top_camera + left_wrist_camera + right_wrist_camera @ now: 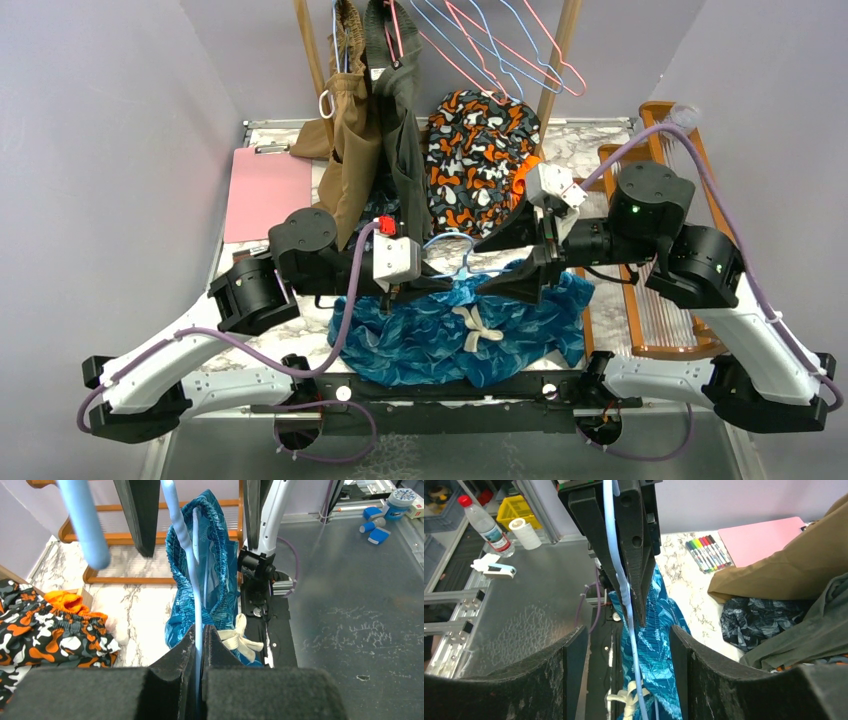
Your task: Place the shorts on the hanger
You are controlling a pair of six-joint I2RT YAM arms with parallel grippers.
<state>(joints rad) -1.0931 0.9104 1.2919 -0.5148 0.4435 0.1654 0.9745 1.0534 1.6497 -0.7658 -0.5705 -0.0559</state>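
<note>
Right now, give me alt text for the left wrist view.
The left gripper is shut on the thin blue hanger, whose wire runs up the middle. Teal shorts with a cream bow bunch behind it; a patterned garment lies left.

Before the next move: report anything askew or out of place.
The shorts hang crumpled from the hanger, above the table. A dark patterned garment lies bunched beneath the hanging clothes.

glossy cloth shorts (420, 340), smooth wire hanger (192, 575) — light-blue
</note>
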